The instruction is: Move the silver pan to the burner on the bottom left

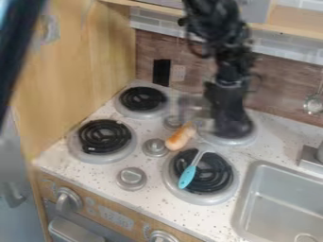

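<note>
Hanging over the back right burner (234,141), the gripper (231,124) is pointing down, its grip impossible to tell; the silver pan (193,107) is showing blurred at that burner's upper left, its long axis unclear.

Your one view: from above the front of the kitchen counter (279,138), slanting down toward the back wall (281,87), fairly close.

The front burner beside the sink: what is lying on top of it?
A blue-ended utensil lies on the burner, blue end toward its left edge. Black coils show on either side; what is directly underneath is covered.
</note>
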`<state>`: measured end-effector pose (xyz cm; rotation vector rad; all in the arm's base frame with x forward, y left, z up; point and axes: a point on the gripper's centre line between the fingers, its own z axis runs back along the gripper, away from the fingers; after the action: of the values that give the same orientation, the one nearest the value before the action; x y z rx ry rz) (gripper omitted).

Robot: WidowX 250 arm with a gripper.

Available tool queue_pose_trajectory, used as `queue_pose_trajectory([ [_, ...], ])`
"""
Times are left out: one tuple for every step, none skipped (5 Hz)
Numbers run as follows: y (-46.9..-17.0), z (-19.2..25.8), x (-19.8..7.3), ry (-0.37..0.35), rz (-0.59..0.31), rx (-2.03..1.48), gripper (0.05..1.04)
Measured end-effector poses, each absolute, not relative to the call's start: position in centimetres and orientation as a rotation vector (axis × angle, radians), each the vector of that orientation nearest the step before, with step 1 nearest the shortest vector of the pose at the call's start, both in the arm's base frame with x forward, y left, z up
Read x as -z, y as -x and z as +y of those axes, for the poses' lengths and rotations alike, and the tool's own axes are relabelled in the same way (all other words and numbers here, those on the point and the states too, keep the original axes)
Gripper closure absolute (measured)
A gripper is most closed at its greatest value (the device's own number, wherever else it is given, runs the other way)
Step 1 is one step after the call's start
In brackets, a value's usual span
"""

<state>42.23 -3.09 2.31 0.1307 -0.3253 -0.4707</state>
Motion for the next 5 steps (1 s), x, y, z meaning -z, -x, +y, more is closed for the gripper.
queue_pose_trajectory([
  [-39.6, 1.3, -1.9, -0.139, -0.289, 0.329, 1.019],
  [-37.9, 4.9, -0.8, -0.131, -0.266, 0.205, 1.019],
  [-36.8, 7.1, -0.2, -0.157, -0.242, 0.145, 1.019],
  [-36.9, 7.7, -0.1, -0.161, -0.246, 0.115, 1.019],
  [-38.1, 8.2, 1.4, -0.128, -0.187, 0.124, 1.019],
])
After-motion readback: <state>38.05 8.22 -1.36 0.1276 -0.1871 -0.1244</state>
